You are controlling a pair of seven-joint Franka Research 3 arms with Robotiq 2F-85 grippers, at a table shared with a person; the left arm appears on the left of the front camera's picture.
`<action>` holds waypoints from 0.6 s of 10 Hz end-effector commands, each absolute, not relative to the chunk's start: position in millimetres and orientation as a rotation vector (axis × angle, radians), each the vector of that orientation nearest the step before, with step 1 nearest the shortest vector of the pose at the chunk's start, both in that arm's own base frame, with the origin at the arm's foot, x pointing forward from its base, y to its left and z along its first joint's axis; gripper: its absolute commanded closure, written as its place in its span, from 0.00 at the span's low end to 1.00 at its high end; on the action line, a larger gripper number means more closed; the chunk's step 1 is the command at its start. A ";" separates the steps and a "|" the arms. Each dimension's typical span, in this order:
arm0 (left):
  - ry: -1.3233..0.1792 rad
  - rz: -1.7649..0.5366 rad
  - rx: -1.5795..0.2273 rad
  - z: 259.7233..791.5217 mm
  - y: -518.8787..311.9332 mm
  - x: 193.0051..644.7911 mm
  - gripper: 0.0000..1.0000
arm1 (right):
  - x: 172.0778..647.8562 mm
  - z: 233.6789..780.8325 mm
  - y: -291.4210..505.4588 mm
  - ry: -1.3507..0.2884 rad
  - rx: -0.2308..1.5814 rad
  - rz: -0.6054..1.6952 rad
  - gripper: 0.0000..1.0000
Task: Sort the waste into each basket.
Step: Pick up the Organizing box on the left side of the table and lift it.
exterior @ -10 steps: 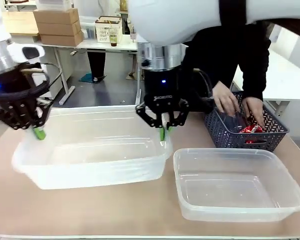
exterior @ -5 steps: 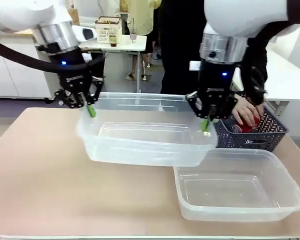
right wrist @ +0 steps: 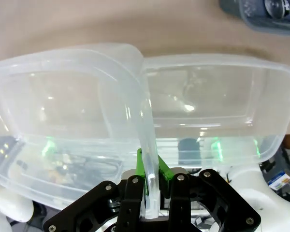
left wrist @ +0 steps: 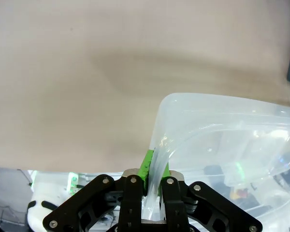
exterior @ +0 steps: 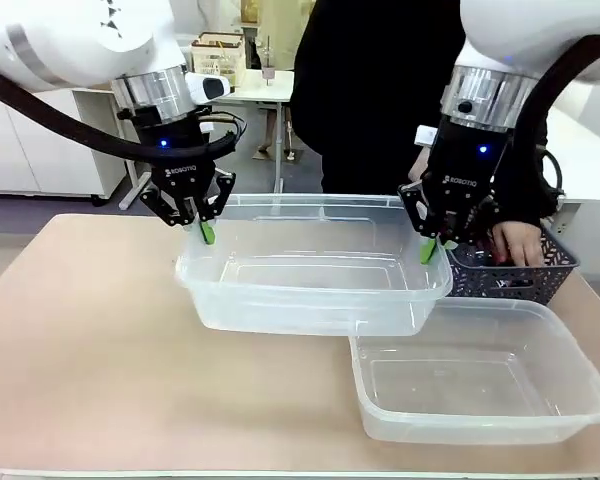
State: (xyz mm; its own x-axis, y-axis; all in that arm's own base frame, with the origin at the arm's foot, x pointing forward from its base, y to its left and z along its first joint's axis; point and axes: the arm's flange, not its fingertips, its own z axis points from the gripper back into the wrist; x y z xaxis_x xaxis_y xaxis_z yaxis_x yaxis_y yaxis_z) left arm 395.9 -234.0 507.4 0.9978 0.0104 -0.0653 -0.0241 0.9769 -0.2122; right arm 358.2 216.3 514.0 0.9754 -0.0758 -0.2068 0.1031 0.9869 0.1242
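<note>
A clear tub hangs above the table, carried by both arms. My left gripper is shut on its left rim. My right gripper is shut on its right rim. The lifted tub's right end overlaps the far left corner of a second clear tub, which rests on the table at the front right and also shows in the right wrist view. A red can lies in the dark lattice basket, under a person's hand. No bottle is plain to see.
A person in black stands at the far side, reaching into the lattice basket at the right. The tan table stretches to the left and front. A silvery object shows in the lattice basket in the right wrist view.
Both arms have carried the clear tub to the right, from the table's left half to over the second tub's corner. One of the person's hands stays in the lattice basket; the other has come out.
</note>
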 end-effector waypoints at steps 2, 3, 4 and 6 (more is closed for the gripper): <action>0.064 0.017 -0.215 507.4 -234.0 395.9 0.94 | 358.2 514.0 216.3 0.203 0.135 -0.090 0.95; 0.064 0.017 -0.215 507.4 -234.0 395.9 0.94 | 358.2 514.0 216.3 0.203 0.135 -0.090 0.95; 0.064 0.017 -0.215 507.4 -234.0 395.9 0.94 | 358.2 514.0 216.3 0.203 0.135 -0.090 0.95; 0.064 0.017 -0.215 507.4 -234.0 395.9 0.94 | 358.2 514.0 216.3 0.203 0.135 -0.090 0.95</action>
